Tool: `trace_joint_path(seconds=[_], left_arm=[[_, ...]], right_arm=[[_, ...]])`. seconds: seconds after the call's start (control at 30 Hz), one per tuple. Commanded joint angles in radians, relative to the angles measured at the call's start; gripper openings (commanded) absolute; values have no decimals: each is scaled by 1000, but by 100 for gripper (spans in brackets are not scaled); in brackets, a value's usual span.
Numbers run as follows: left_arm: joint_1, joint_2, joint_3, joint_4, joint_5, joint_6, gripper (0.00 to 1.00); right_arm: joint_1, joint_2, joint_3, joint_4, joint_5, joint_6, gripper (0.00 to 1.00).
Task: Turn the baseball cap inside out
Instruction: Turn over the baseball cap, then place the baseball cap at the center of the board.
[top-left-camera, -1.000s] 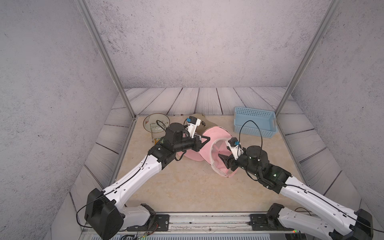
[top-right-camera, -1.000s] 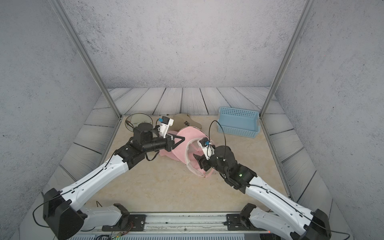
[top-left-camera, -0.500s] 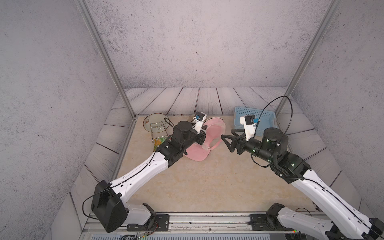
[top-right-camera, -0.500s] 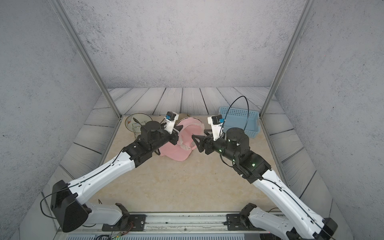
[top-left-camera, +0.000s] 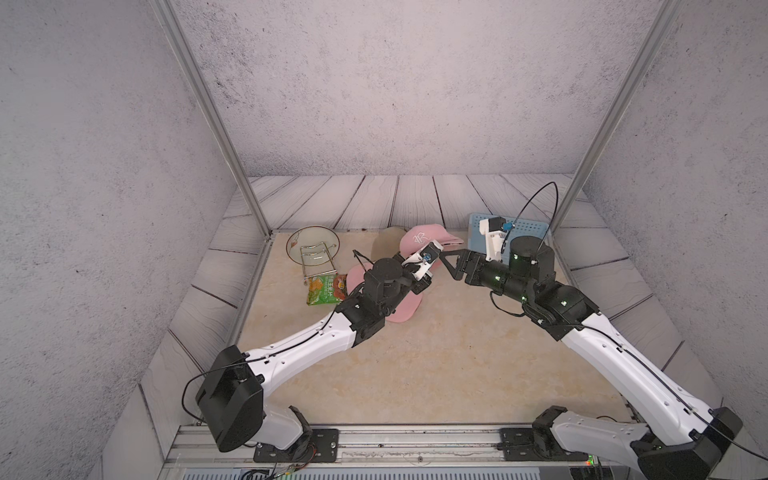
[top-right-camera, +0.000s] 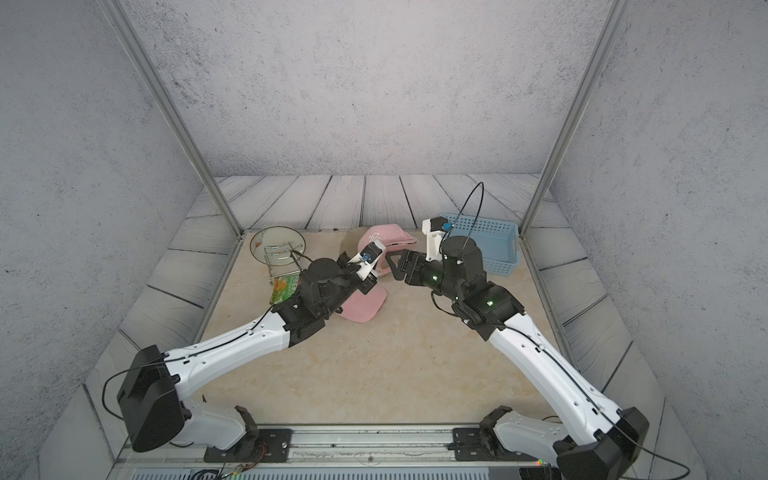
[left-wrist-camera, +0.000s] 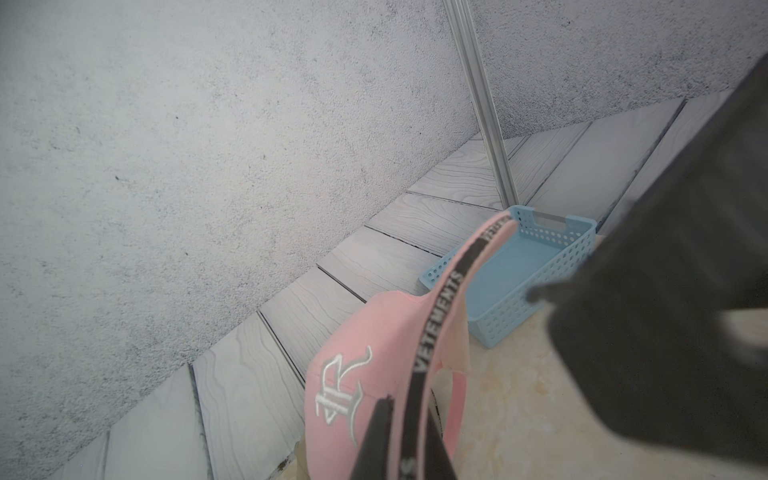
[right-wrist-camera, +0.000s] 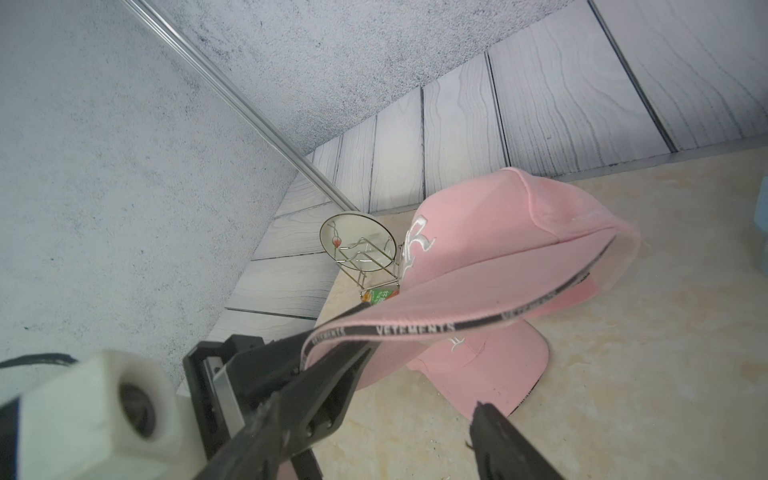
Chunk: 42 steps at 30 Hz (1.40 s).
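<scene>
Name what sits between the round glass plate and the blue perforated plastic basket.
The pink baseball cap, held by its brim in the left claw, sits between the glass plate and the blue basket; both top views show it.

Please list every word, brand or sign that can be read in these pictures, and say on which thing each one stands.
"VETEMENTS": repeated on the black band along the edge of the pink cap's brim.
The white embroidered emblem on the cap's front: stylised, not readable.
The green snack packet: print too small to read.
</scene>
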Motion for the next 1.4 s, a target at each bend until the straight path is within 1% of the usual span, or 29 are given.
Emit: trace_joint_path(seconds=[0.0,0.17,0.37,0.6,0.7,0.8,0.83,0.9,0.97,1.03,1.13,1.2,1.27,1.37], left_arm=[[-25,9,-19,118,-14,90,0],[-43,18,-50,175,-21,133,0],[-71,12,-65,207,-27,182,0],[-116,14,-93,272,-57,309,0],[-135,17,-104,288,-63,356,0],[-152,10,-116,301,-65,379,0],[-160,3,-123,306,-61,389,2],[-167,-11,-132,310,-57,393,12],[-171,-31,-137,295,-47,388,28],[-172,-58,-140,270,-44,370,41],[-173,-124,-148,195,-37,320,57],[-171,-202,-160,133,-53,234,68],[-168,-289,-175,59,-67,117,74],[-162,-405,-199,-41,-75,2,78]], right_arm=[[-16,9,-2,59,-4,72,74],[-34,11,-27,85,4,109,73],[-55,39,-38,83,-4,146,67],[-66,46,-63,120,-15,177,59],[-69,46,-73,126,-20,180,54],[-72,44,-86,127,-16,179,46],[-76,41,-94,128,-14,179,39],[-83,36,-105,127,-12,177,27],[-89,24,-119,126,-6,173,14],[-98,13,-131,128,-2,166,6],[-112,-4,-152,134,-19,158,2],[-118,-15,-173,162,-49,143,0],[-120,-20,-184,176,-82,109,0],[-120,-10,-183,184,-198,28,0]])
